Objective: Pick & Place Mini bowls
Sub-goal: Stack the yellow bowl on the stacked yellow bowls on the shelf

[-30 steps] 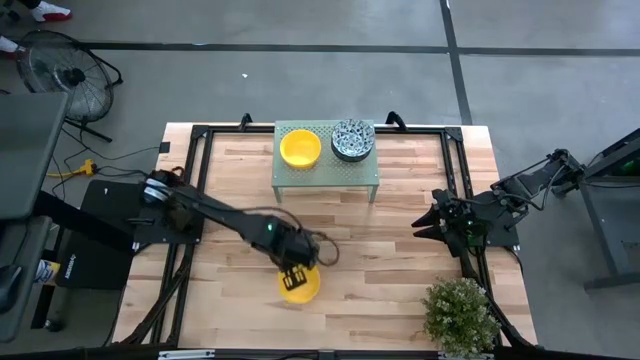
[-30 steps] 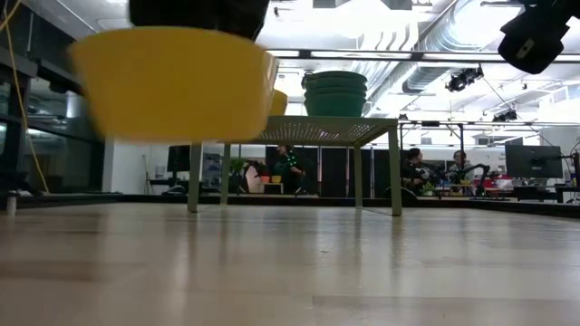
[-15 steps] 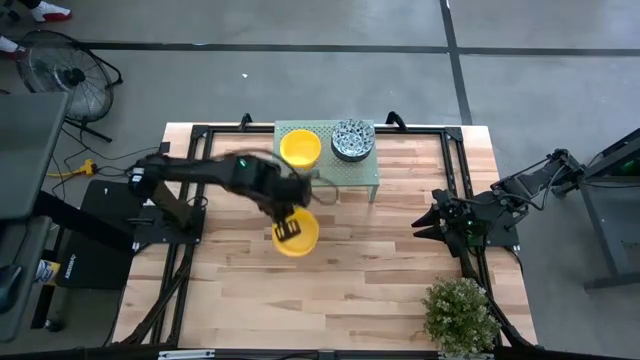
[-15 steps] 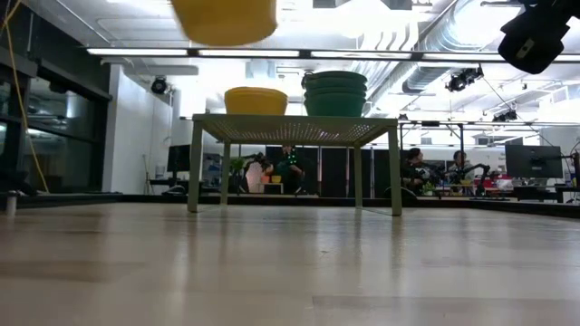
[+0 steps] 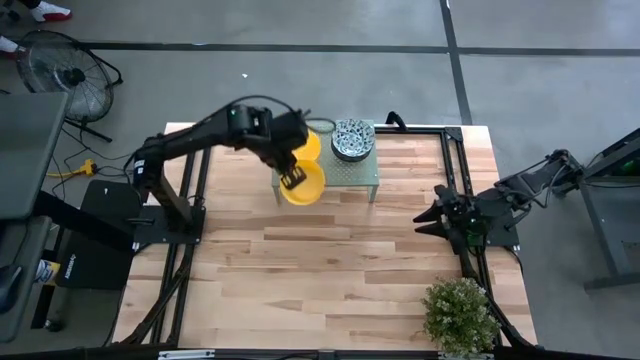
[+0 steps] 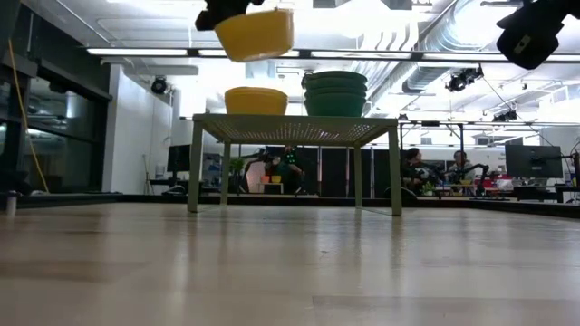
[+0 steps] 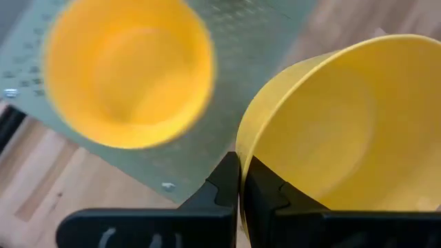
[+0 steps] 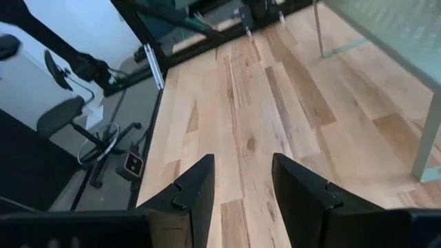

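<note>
My left gripper (image 5: 293,180) is shut on a plain yellow mini bowl (image 5: 304,184), carried high over the near edge of the pale green perforated rack (image 5: 350,176). In the low view this bowl (image 6: 255,33) hangs well above the rack top (image 6: 294,119). On the rack stand another yellow bowl stack (image 5: 310,142) (image 7: 127,72) and a stack of patterned teal bowls (image 5: 351,138) (image 6: 335,93). My right gripper (image 5: 424,220) waits open at the table's right edge (image 8: 238,182). My left gripper pinches the carried yellow bowl by its rim (image 7: 244,162), one finger (image 7: 265,189) inside the bowl and one finger (image 7: 224,186) outside. The fingers come from above. The bowl is lifted clear and tilts slightly, hanging below the gripper (image 6: 222,11).
A potted plant (image 5: 460,315) stands at the table's near right corner. Black frame rails (image 5: 195,180) run along the table's sides. Bare wooden tabletop (image 5: 330,270) lies between the rack and the near edge. People sit far behind the table in the low view.
My left gripper has carried the yellow bowl from just above the table near the near edge upward and toward the far edge, to the rack's near edge. The bowl stayed in the hold throughout. The right arm kept still.
</note>
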Robot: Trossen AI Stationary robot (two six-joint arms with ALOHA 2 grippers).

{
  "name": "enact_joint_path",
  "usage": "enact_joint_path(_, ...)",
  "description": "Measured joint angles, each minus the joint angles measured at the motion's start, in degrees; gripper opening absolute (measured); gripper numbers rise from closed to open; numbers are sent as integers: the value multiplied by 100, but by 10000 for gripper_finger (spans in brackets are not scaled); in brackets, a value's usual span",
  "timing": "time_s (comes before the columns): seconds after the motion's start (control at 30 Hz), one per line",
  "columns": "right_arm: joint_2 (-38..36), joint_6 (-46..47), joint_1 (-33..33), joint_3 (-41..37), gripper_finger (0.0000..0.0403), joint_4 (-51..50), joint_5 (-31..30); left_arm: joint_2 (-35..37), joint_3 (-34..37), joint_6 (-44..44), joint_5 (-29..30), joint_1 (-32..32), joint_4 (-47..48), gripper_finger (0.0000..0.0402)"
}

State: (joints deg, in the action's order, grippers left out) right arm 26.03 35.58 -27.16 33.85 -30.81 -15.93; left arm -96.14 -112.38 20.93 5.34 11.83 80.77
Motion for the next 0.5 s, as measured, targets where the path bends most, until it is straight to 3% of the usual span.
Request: enact_joint_path(0.5, -364, -99, 2, 0, 133, -155, -45, 0, -55, -420, -380, 1507, -233, 0)
